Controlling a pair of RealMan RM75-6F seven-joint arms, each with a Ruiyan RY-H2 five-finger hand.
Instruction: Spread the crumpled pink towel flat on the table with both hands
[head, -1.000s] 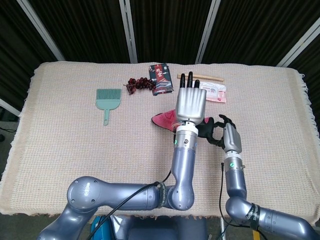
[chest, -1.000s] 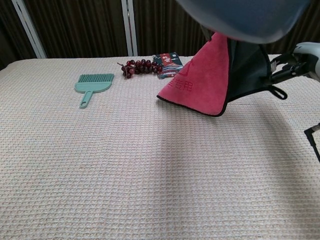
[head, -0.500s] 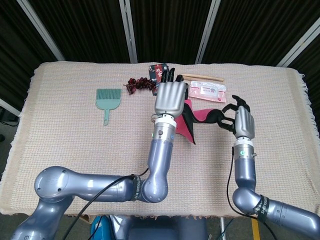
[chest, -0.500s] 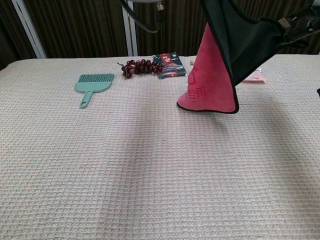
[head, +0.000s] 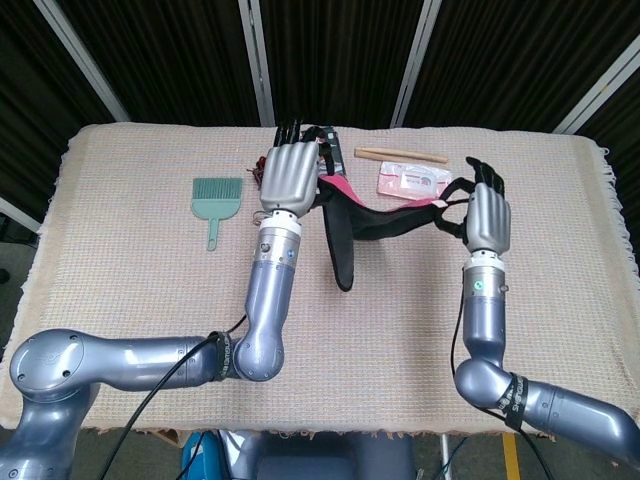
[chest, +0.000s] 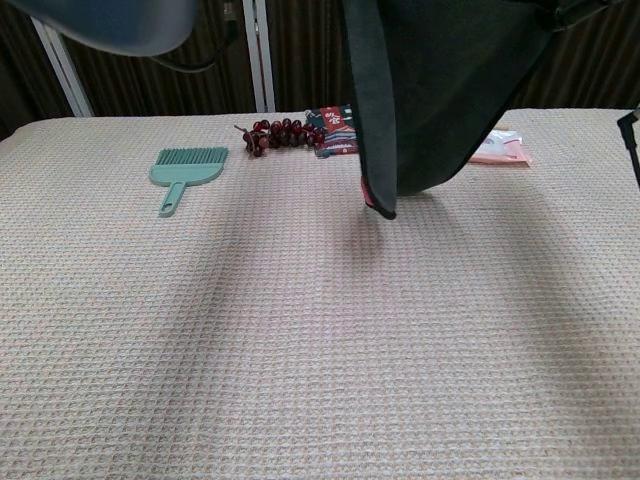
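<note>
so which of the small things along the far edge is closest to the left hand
The bunch of red grapes, right beside the left hand; the green brush, chopsticks and pink packet lie farther off.

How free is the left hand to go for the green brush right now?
Probably not free. The left hand holds one end of the towel, which is stretched in the air to the right hand. The path to the green brush is open, but reaching it means letting go.
</note>
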